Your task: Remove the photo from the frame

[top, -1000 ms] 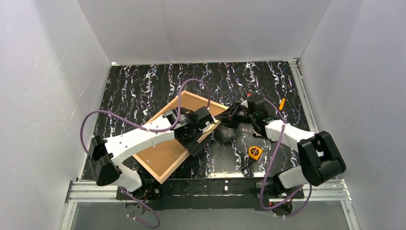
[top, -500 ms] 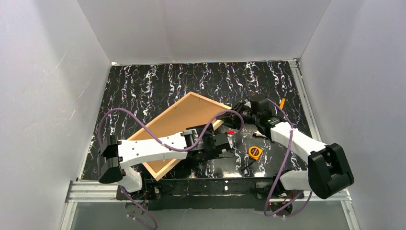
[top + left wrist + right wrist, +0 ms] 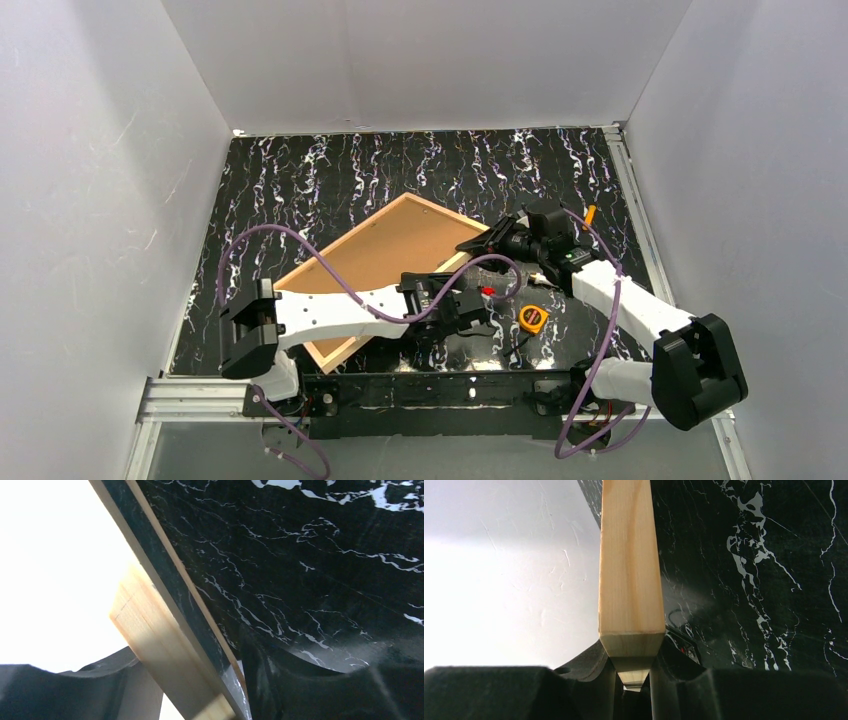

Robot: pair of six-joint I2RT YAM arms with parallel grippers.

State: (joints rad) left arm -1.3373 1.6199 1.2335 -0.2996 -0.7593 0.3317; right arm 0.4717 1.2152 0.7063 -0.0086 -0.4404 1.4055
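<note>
left gripper (image 3: 465, 310) has swung back to the near edge of the frame (image 3: 631, 570), its grip not discernible; right gripper (image 3: 633, 672) clenched on a corner; photo (image 3: 385, 250) still inside

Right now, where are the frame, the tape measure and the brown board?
frame (image 3: 631, 570): right wrist view, wood strip's face.
tape measure (image 3: 533, 319): top external view, yellow case.
brown board (image 3: 385, 250): top external view, bare middle.

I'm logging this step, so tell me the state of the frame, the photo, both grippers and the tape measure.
frame: back side up, one corner gripped.
photo: still inside the frame, brown backing showing.
right gripper: jaws shut on the frame's wood strip.
left gripper: jaws straddle the frame's edge, grip unclear.
tape measure: lying apart from both arms.
</note>
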